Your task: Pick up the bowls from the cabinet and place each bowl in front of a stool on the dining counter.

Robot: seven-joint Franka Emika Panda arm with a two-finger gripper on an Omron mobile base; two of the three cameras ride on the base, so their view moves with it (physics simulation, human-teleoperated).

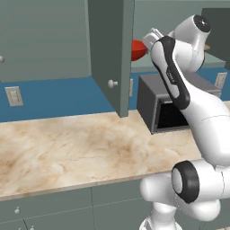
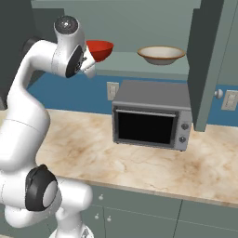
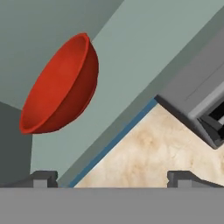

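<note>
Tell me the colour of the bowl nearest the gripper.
Glossy plain red bowl, clearest in the hand view, sitting on the cabinet shelf.

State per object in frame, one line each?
cabinet: doors open, both bowls on its shelf
red bowl: upright on the shelf, not gripped
cream bowl: upright on the shelf, untouched
microwave: door shut
gripper: open, empty, short of the red bowl
</note>
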